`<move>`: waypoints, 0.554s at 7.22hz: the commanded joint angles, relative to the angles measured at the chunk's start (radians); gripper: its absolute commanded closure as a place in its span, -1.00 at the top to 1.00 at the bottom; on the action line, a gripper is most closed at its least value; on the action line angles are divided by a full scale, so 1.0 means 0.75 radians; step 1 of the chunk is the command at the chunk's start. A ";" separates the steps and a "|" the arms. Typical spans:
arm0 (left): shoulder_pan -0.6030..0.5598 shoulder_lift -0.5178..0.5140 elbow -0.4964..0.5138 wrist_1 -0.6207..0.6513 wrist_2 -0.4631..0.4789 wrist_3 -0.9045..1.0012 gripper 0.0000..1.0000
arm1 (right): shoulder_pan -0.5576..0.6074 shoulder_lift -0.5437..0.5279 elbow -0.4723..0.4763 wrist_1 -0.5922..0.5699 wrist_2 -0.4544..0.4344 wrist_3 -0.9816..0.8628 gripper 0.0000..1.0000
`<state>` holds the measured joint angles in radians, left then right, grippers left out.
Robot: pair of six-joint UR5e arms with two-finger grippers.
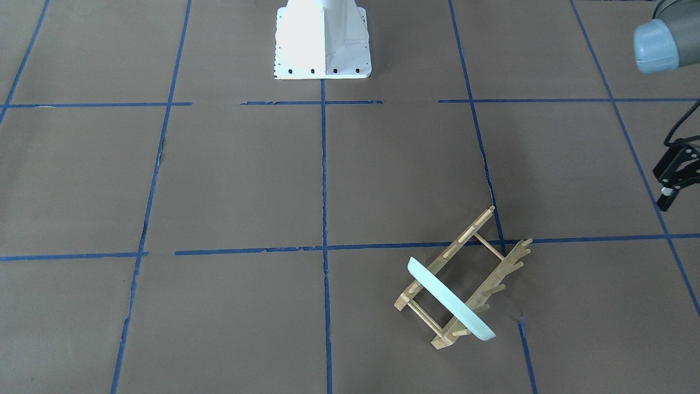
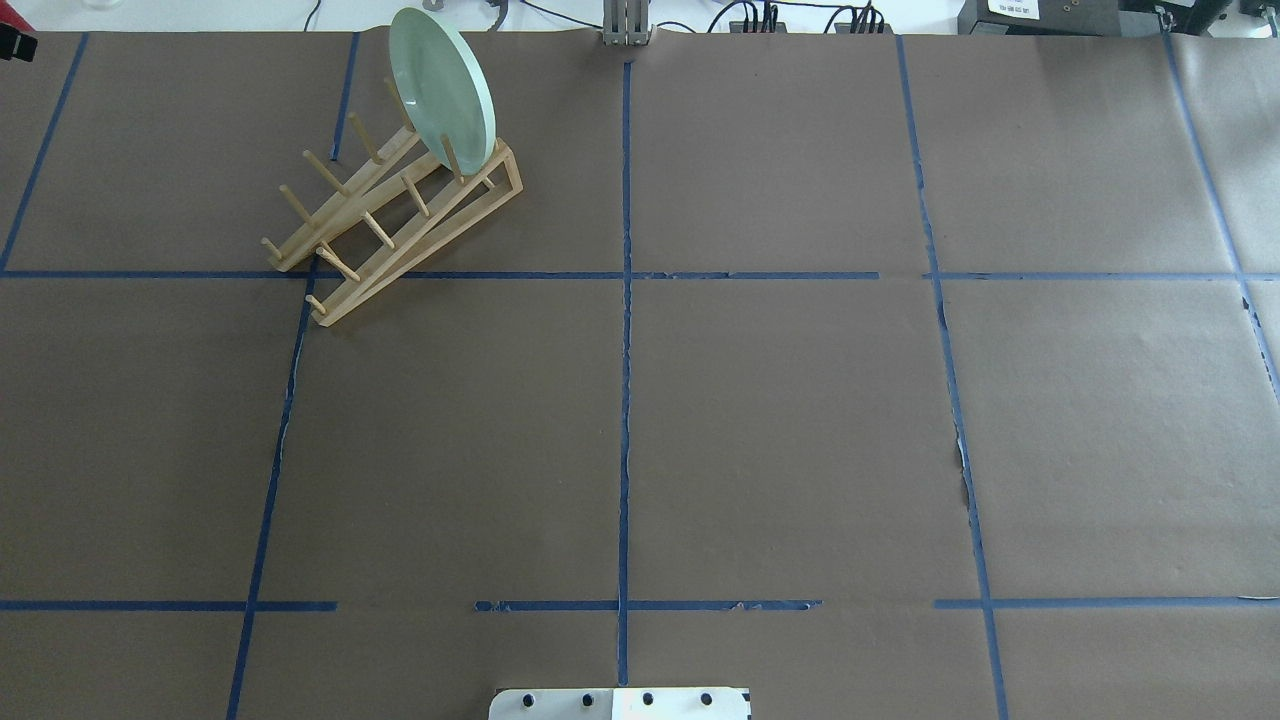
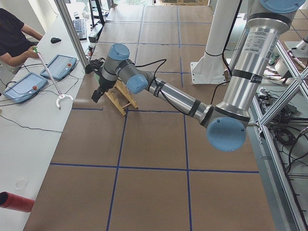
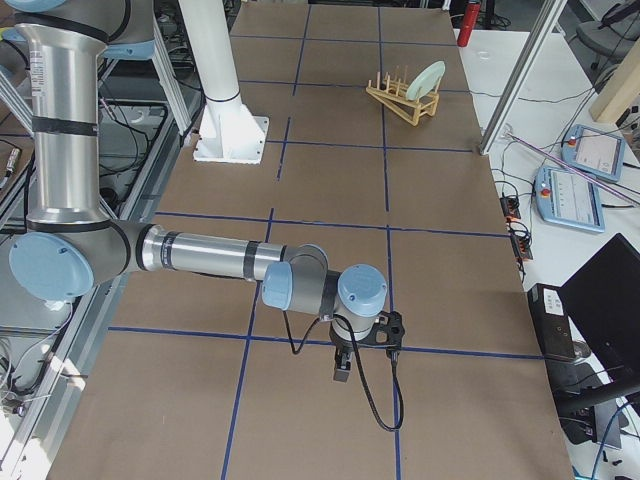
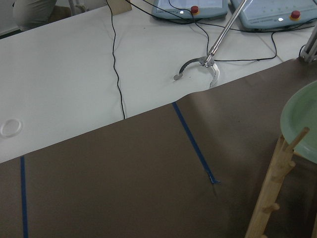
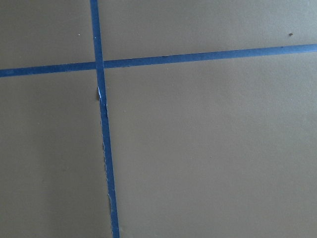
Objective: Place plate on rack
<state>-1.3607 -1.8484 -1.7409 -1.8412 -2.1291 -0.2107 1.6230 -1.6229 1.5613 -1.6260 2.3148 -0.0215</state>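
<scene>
The pale mint-green plate [image 1: 448, 298] stands on edge between the pegs at one end of the wooden rack [image 1: 465, 238], leaning slightly. In the overhead view the plate [image 2: 440, 90] and the rack [image 2: 400, 215] are at the far left of the table. My left gripper [image 1: 682, 197] hangs at the frame's right edge, apart from the rack; its jaws look spread, and one finger is cut off. The left wrist view shows the plate's edge [image 5: 302, 119] and a rack rail [image 5: 270, 193]. My right gripper [image 4: 342, 370] is low over the table, far from the rack; it is open.
The white robot base [image 1: 322, 44] stands at the table's middle edge. Blue tape lines cross the brown table. Beyond the far edge lie a grabber tool [image 5: 198, 67] and teach pendants [image 3: 57, 72], with an operator [image 3: 14, 38] and a red cylinder [image 3: 14, 201].
</scene>
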 commanded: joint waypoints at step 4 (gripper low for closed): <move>-0.284 0.137 0.267 0.405 -0.202 0.460 1.00 | 0.000 0.000 0.000 0.000 0.000 0.000 1.00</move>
<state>-1.5173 -1.7672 -1.6169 -1.5852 -2.2326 0.0308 1.6230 -1.6230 1.5616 -1.6260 2.3148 -0.0223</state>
